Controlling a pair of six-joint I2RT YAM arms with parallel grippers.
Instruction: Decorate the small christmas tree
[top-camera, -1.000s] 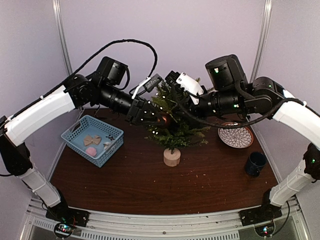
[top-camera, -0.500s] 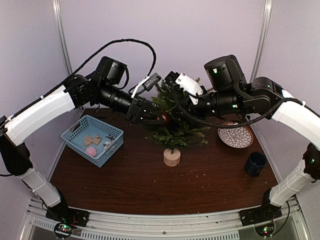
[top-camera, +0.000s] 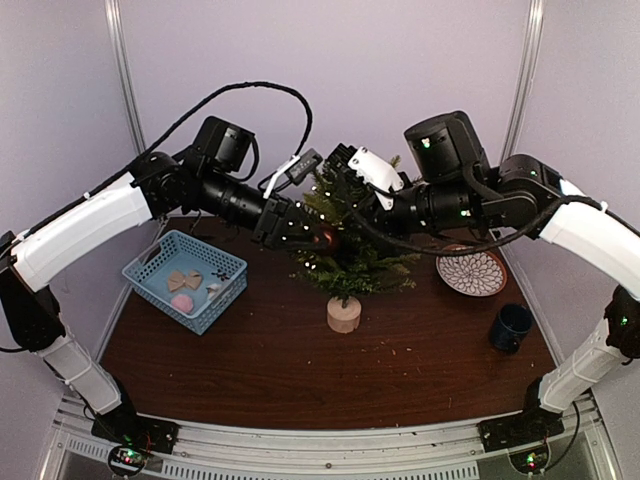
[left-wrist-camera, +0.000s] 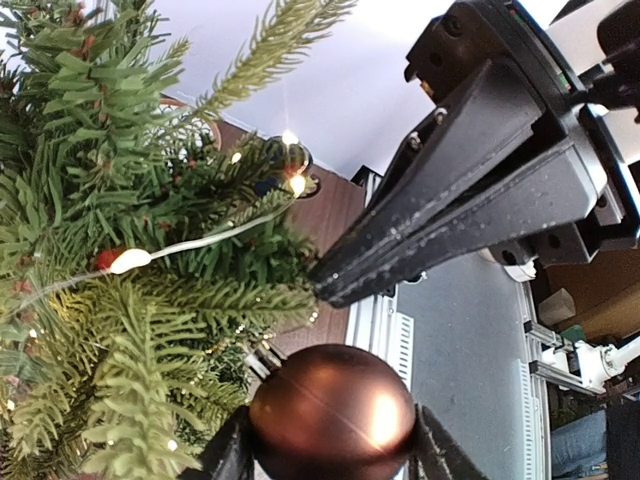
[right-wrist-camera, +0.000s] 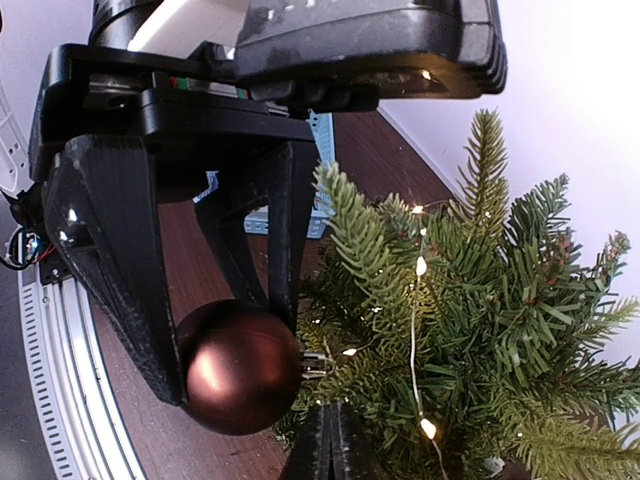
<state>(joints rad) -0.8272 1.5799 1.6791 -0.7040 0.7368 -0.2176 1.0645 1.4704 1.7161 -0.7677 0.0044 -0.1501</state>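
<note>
Your small christmas tree (top-camera: 350, 262) stands mid-way across the table (top-camera: 240, 365) on its round wooden base (top-camera: 344, 314), lights (right-wrist-camera: 421, 266) strung through the branches. Higher up, your left gripper (top-camera: 312, 236) is clamped on a copper-brown bauble (left-wrist-camera: 332, 412) at the tree's left side. Your right gripper (left-wrist-camera: 326, 283), fingers pressed together, noses into the branches just beside the bauble's cap (right-wrist-camera: 312, 366).

Left arm (top-camera: 80, 225) and right arm (top-camera: 590, 235): white shells along the long links, black at joints, wrists and bases. Green lamps dotted on the right's black housings. Thick black cable (top-camera: 255, 84) arched above the left. Right gripper (left-wrist-camera: 322, 285): fingers (left-wrist-camera: 470, 190) matte black, tapered, dust-speckled, small screws near the root. Left gripper (right-wrist-camera: 232, 350): same black wedges below a black block with a white patch.
</note>
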